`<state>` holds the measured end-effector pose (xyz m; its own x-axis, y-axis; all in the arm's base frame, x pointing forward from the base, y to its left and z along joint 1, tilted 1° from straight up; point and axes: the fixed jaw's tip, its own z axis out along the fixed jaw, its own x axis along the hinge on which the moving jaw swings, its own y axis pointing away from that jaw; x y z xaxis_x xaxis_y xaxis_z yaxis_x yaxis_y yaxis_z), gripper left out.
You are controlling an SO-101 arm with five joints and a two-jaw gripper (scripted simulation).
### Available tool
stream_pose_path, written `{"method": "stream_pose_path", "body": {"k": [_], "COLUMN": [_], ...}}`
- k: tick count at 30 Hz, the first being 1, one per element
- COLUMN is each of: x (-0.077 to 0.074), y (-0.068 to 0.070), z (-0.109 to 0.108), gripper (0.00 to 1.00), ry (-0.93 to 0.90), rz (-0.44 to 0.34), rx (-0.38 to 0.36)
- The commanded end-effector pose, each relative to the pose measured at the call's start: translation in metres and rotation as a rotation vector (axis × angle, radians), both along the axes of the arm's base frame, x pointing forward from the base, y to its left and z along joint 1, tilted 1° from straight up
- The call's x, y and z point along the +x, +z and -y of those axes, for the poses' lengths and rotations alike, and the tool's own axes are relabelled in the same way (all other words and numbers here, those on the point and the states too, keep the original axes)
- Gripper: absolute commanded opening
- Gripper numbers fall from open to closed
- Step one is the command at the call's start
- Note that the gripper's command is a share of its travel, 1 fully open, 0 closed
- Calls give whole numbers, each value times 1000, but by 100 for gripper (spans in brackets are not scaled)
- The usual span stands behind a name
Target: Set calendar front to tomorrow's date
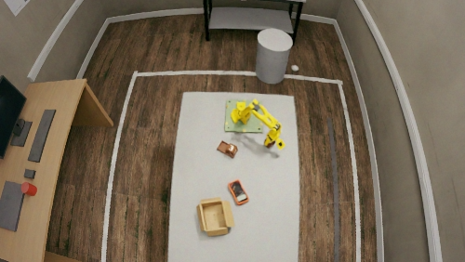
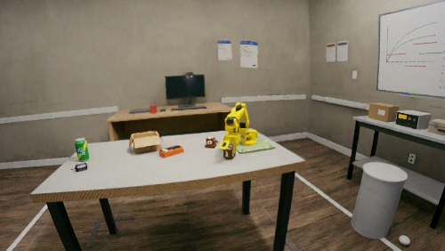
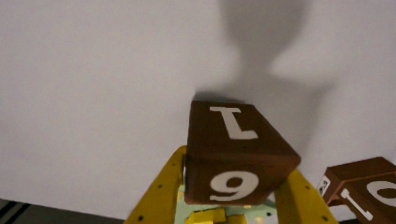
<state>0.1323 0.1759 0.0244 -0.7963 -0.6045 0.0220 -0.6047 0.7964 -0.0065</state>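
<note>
While clamped between the yellow fingers of the gripper (image 3: pixel 226 200), brown number cube (image 3: pixel 235 150) raised over the white table (image 3: pixel 90 90), faces 1 and 9 visible; calendar tray (image 3: pixel 362 187) with second cube just beside.
</note>
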Motion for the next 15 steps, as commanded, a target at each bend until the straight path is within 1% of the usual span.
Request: {"method": "stream_pose_path", "body": {"k": [1,2,9,15], "x": [2,2,1,0], "y": [14,14,33,39], "z": [-2,-2,-3,-2], "gripper": [0,0,0,0], "ry": [2,2,2,2], "rz": [11,11,11,11], "rx": [15,15,15,15]}}
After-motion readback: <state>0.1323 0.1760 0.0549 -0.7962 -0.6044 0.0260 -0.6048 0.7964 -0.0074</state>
